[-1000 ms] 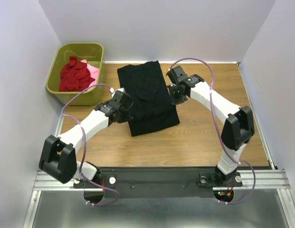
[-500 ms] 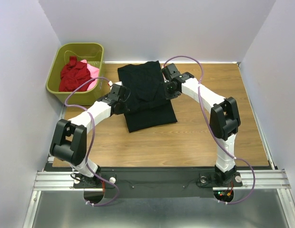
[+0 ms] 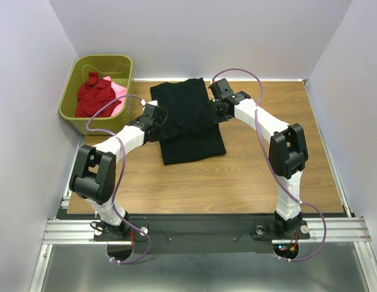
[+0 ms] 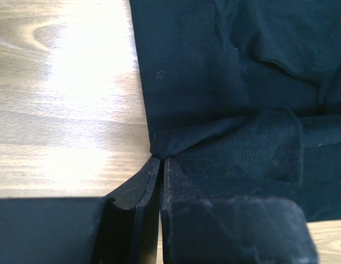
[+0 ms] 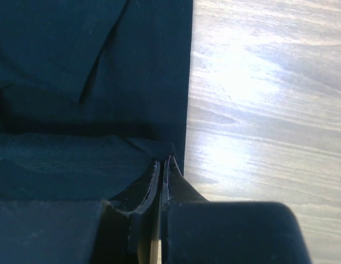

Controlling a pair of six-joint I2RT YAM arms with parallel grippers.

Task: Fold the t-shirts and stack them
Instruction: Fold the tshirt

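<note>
Left gripper [image 4: 160, 163], right gripper [image 5: 161, 164] — each pinches the black t-shirt [image 3: 192, 145] (opposite edges).

Top external: overhead, facing down on the whole table [image 3: 255, 179]. Wrist views: close, each sharing the black t-shirt [image 3: 191, 146] edge

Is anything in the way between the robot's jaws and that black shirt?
Nothing visible does. Both pairs of jaws are shut on the black t-shirt itself, the left pair pinching its left edge and the right pair its right edge.
</note>
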